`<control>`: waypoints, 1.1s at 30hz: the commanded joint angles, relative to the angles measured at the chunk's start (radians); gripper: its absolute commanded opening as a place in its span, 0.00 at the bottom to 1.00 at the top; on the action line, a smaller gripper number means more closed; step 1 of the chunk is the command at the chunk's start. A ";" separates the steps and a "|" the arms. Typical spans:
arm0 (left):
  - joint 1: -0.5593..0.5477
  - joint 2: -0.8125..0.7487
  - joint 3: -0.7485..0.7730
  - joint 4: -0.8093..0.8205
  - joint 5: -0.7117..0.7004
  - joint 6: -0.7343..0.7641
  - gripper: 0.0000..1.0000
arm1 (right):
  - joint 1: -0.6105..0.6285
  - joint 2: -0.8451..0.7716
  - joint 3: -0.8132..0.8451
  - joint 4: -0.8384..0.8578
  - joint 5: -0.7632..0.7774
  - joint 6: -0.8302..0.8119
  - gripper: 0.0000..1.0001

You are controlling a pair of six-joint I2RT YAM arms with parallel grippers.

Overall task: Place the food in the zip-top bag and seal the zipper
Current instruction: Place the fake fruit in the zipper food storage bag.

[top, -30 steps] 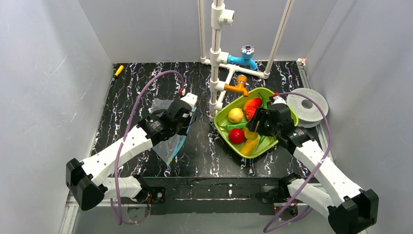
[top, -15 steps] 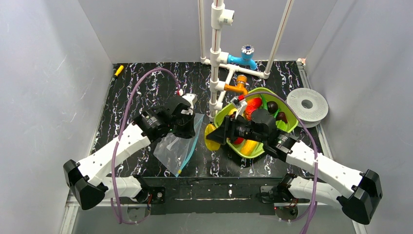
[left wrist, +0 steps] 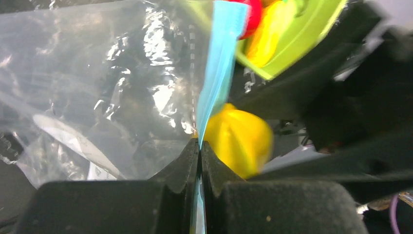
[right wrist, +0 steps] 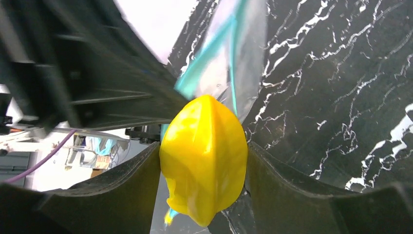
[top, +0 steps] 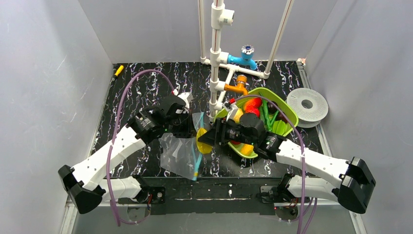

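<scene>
**Yellow fruit held at the bag's mouth**

The left fingers (left wrist: 178, 168) are pinched fully together on the light-blue zipper (left wrist: 220, 68) of the zip-top bag (top: 176, 155), which hangs just left of the lime-green tray (top: 288, 116). The right fingers (right wrist: 131, 183), spread wide, clamp a yellow fruit (right wrist: 204, 158) between tray and bag, beside the zipper. Other food (top: 253, 103) lies in the tray.

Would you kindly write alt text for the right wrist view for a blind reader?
The right gripper holds a yellow toy fruit between its fingers. Just beyond it is the light-blue zipper of the clear bag, over a black marbled table.
</scene>
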 commanded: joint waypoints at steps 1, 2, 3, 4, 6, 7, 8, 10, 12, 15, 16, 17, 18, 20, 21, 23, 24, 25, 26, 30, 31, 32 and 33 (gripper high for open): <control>-0.014 -0.087 0.006 0.109 0.005 -0.046 0.00 | 0.014 0.026 0.026 -0.036 0.066 0.024 0.12; -0.013 -0.092 0.006 0.112 0.004 -0.047 0.00 | 0.014 0.030 0.036 -0.059 0.079 0.025 0.12; -0.013 -0.098 0.006 0.117 0.008 -0.048 0.00 | 0.014 0.034 0.047 -0.085 0.090 0.026 0.11; -0.014 -0.102 0.004 0.123 0.014 -0.050 0.00 | 0.014 0.041 0.061 -0.106 0.093 0.025 0.11; -0.013 -0.098 0.004 0.128 0.034 -0.052 0.00 | 0.014 0.052 0.084 -0.128 0.093 0.020 0.11; -0.013 -0.092 0.008 0.128 0.050 -0.052 0.00 | 0.014 0.056 0.092 -0.130 0.092 0.018 0.11; -0.013 -0.084 0.011 0.125 0.059 -0.052 0.00 | 0.014 0.059 0.099 -0.131 0.090 0.011 0.11; -0.013 -0.075 0.011 0.121 0.068 -0.056 0.00 | 0.016 0.062 0.116 -0.141 0.085 -0.006 0.11; -0.014 -0.073 0.008 0.117 0.070 -0.059 0.00 | 0.018 0.059 0.128 -0.144 0.071 -0.027 0.12; -0.014 -0.068 0.008 0.110 0.069 -0.056 0.00 | 0.029 0.046 0.129 -0.120 0.037 -0.076 0.18; -0.013 -0.065 0.009 0.103 0.064 -0.054 0.00 | 0.033 0.039 0.130 -0.116 0.035 -0.094 0.21; -0.013 -0.064 0.010 0.094 0.060 -0.051 0.00 | 0.035 0.034 0.127 -0.112 0.027 -0.107 0.23; -0.014 -0.064 0.013 0.088 0.055 -0.051 0.00 | 0.036 0.030 0.126 -0.109 0.020 -0.118 0.25; -0.013 -0.064 0.017 0.077 0.053 -0.049 0.00 | 0.036 0.026 0.120 -0.100 0.001 -0.136 0.26; -0.013 -0.067 0.020 0.077 0.058 -0.046 0.00 | 0.036 0.025 0.114 -0.078 -0.023 -0.143 0.28; -0.013 -0.066 0.029 0.076 0.080 -0.044 0.00 | 0.039 0.033 0.101 -0.021 -0.105 -0.163 0.32; -0.013 -0.066 0.035 0.077 0.093 -0.041 0.00 | 0.047 0.043 0.104 -0.005 -0.143 -0.180 0.32; -0.013 -0.065 0.040 0.076 0.112 -0.041 0.00 | 0.062 0.052 0.107 0.000 -0.162 -0.201 0.32; -0.013 -0.067 0.043 0.078 0.122 -0.042 0.00 | 0.079 0.060 0.107 0.003 -0.164 -0.228 0.32; -0.013 -0.078 0.022 0.105 0.168 -0.061 0.00 | 0.105 0.083 0.113 -0.018 -0.056 -0.218 0.30; -0.013 -0.084 0.011 0.116 0.182 -0.068 0.00 | 0.104 0.075 0.116 -0.032 0.002 -0.205 0.29; -0.014 -0.090 -0.001 0.128 0.195 -0.076 0.00 | 0.102 0.061 0.116 -0.040 0.047 -0.199 0.29; -0.013 -0.099 -0.014 0.140 0.208 -0.087 0.00 | 0.098 0.047 0.118 -0.049 0.089 -0.192 0.29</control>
